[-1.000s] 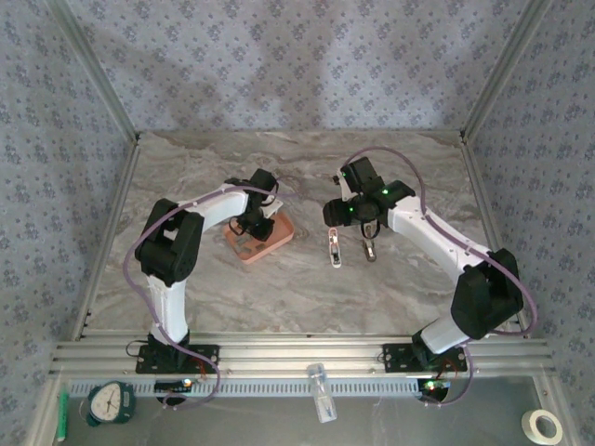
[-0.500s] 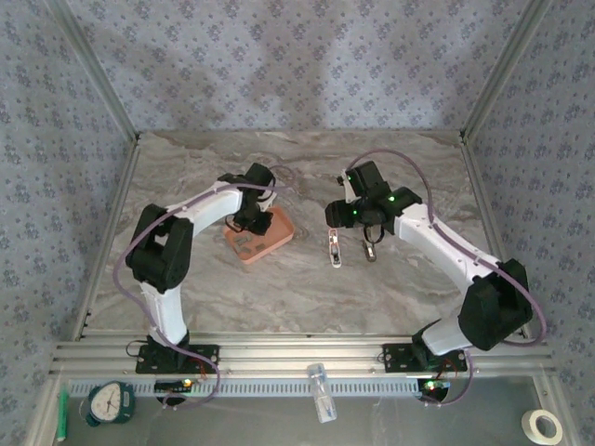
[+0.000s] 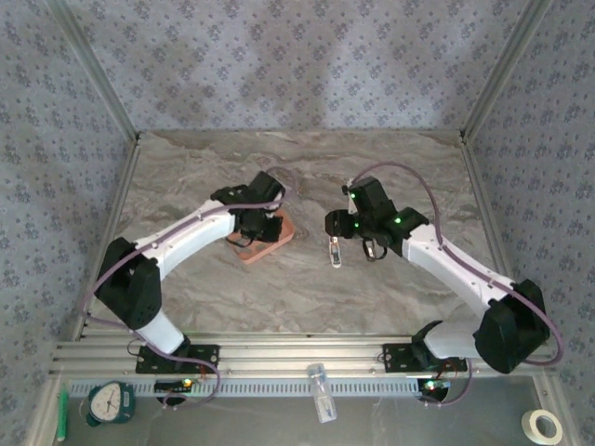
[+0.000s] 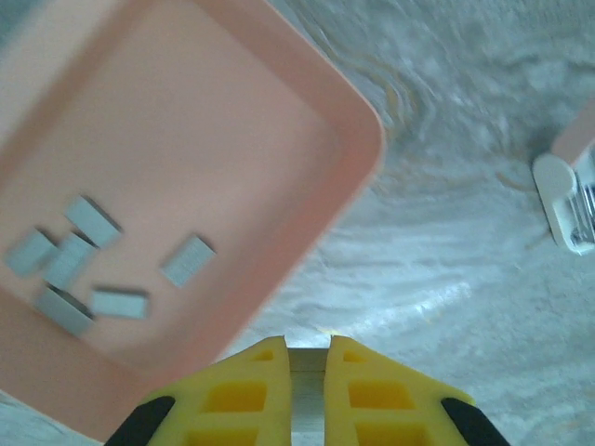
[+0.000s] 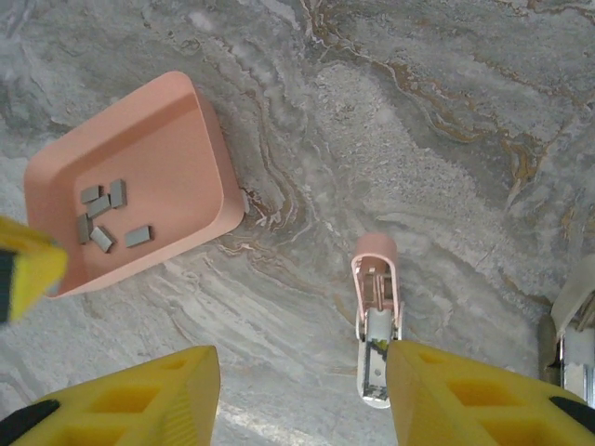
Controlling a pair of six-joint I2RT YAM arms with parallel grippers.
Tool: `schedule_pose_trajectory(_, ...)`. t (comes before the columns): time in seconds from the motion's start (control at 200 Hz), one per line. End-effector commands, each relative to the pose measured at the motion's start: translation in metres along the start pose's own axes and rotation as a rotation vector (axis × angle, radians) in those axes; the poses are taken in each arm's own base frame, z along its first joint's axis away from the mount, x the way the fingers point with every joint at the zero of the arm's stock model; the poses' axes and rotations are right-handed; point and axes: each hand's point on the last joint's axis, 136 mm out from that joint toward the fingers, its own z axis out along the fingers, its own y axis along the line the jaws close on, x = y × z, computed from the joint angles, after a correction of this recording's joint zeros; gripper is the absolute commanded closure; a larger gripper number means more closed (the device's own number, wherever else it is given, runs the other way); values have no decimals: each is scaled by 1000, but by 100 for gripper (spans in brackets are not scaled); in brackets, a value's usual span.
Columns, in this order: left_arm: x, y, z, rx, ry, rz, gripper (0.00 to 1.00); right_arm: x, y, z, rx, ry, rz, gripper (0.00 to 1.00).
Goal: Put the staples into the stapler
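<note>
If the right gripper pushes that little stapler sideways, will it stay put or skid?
Probably skids: the stapler looks small and light, lying on smooth marble table. It lies low and long, so tipping seems unlikely, but it may spin. Its opened hinged arm could swing.

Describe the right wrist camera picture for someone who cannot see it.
A small pink-and-white stapler lies on a grey marble table, between the open yellow fingers of the right gripper. To its left, a salmon-pink tray holds several grey staples.
</note>
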Motion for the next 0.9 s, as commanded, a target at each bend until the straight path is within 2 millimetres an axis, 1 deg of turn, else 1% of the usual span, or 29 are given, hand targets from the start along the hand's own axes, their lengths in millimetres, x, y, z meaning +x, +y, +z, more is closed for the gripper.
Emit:
schedule_pose_trajectory(0.0,18,-18,3,19,1,-66,89,3,-3,-10,12,-49,65,48)
schedule_pose_trajectory(0.1,36,-30,18,14,35,-65,89,12,-8,-14,24,-59,97,48)
schedule_pose_trajectory(0.11,33,-34,19,25,22,-66,89,13,-10,-15,27,-60,101,48)
schedule_pose_trajectory(0.18,42,-44,31,23,45,-60,90,20,-15,-18,35,-65,125,48)
schedule_pose_trajectory(0.265,52,-52,46,11,82,-61,90,26,-20,-21,40,-75,151,48)
schedule_pose_trajectory(0.34,57,-57,57,-2,108,-57,89,31,-24,-23,50,-76,167,48)
schedule_pose_trajectory(0.41,58,-60,65,-5,129,-62,89,35,-27,-24,62,-67,174,48)
schedule_pose_trajectory(0.525,54,-70,76,-5,140,-49,89,43,-31,-24,76,-37,178,48)
schedule_pose_trajectory(0.68,51,-78,89,-6,163,-44,88,47,-32,-25,82,-16,176,48)
schedule_pose_trajectory(0.84,47,-83,93,-2,167,-31,86,49,-35,-23,95,-4,177,48)
schedule_pose_trajectory(0.895,45,-85,94,1,171,-24,83,49,-36,-22,104,2,180,48)
